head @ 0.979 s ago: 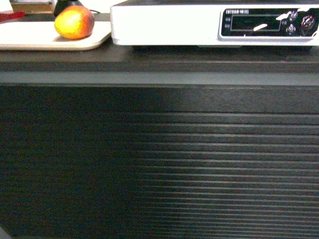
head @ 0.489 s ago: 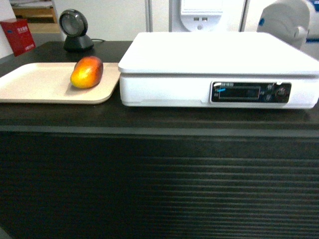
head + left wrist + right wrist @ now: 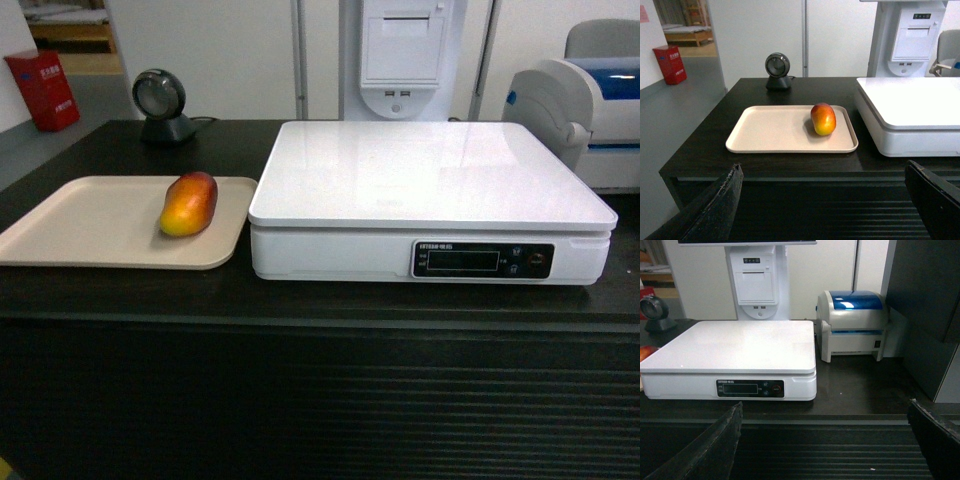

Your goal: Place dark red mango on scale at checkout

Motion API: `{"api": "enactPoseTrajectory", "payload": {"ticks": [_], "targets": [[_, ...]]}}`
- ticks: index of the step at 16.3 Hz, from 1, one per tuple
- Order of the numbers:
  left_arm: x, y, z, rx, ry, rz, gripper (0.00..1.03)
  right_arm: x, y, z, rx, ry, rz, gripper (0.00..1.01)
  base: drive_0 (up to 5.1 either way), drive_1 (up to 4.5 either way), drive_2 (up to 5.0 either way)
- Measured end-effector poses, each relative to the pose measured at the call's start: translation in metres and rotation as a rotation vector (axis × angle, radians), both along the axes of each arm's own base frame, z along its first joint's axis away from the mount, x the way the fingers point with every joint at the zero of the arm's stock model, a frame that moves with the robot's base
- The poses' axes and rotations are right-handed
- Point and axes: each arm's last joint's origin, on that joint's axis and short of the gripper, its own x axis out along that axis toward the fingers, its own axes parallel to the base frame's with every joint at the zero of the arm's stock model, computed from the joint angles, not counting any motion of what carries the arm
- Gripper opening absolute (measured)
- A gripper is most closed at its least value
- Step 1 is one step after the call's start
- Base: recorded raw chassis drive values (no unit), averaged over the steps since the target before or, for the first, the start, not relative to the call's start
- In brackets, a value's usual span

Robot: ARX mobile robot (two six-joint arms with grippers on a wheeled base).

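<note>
The black checkout (image 3: 320,300) carries the white scale (image 3: 430,200) right of centre. Touching or just beside its left edge lies a beige tray (image 3: 90,225), the mango (image 3: 188,203) at the tray's right end. Left gripper (image 3: 825,210) and right gripper (image 3: 825,450) fingers stand spread apart, nothing between them.

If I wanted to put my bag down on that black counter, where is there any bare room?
The beige tray is bare left of the mango, and the scale top is bare. Dark counter shows between scale and blue-topped printer, and behind the tray by the round scanner. Tray and scale sit close together.
</note>
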Motion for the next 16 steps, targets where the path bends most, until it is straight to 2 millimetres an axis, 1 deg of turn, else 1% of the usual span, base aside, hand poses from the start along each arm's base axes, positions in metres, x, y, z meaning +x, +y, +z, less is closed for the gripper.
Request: {"api": "enactPoseTrajectory", "payload": {"ticks": [12,13,14,15,16], "targets": [[0.000,0.000,0.000,0.000,0.003,0.000,0.98,0.000,0.000,0.000,0.000,0.000,0.000,0.98,0.0,0.00,0.0],[-0.001,-0.002,-0.002,-0.047,0.202,0.073,0.98,0.000,0.000,0.000,0.001,0.001,0.000,0.98,0.0,0.00,0.0],[0.002,-0.006,0.007,-0.071,0.405,0.156,0.98,0.000,0.000,0.000,0.001,0.001,0.001,0.98,0.0,0.00,0.0],[0.006,-0.011,0.017,-0.110,0.472,0.227,0.98,0.000,0.000,0.000,0.000,0.000,0.001,0.98,0.0,0.00,0.0],[0.010,-0.016,0.028,-0.158,0.426,0.274,0.98,0.000,0.000,0.000,0.000,0.001,0.000,0.98,0.0,0.00,0.0]]}}
